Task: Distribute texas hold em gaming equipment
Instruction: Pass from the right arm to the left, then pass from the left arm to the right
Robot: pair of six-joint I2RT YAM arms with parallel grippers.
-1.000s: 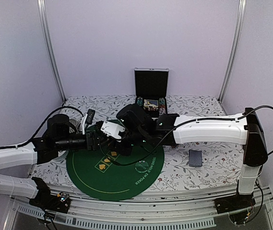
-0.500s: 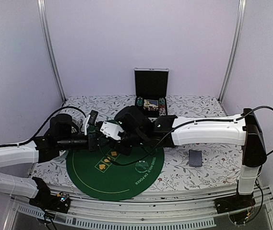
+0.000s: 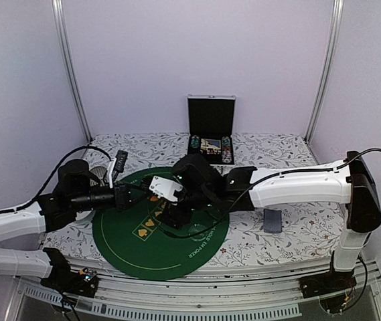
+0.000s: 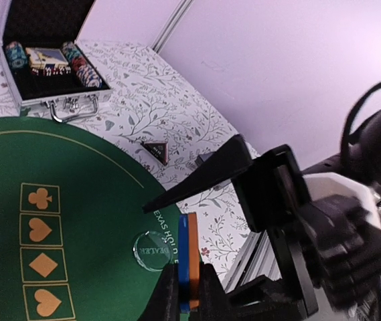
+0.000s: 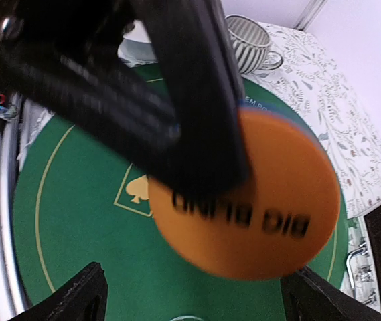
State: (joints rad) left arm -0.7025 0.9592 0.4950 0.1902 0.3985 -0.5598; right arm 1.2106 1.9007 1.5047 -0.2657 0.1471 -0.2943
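Floral-cloth table (image 3: 297, 234) with a round green poker mat (image 3: 143, 257), open chip case (image 3: 210, 117) behind. From above, my left gripper (image 3: 140, 196) and right gripper (image 3: 175, 212) were close together over the mat. Left wrist view: my fingers (image 4: 210, 301) gripped the orange and blue discs (image 4: 187, 257) edge-on, near the dealer disc (image 4: 155, 249). Right wrist view: my fingers (image 5: 76, 297) stood wide apart, empty, flanking the orange disc (image 5: 270, 207).

- "BIG BLIND" in black letters, upside down in the right wrist view, on the orange disc (image 5: 244, 194).
- "DEALER" on the whitish disc (image 4: 154, 250).
- "TEXAS HOLD EM POKER" on the green mat (image 3: 130, 257), along its rim towards the bench's near edge.
- Gold boxed suit signs (image 4: 40, 229) on the mat: club, heart, diamond, spade.
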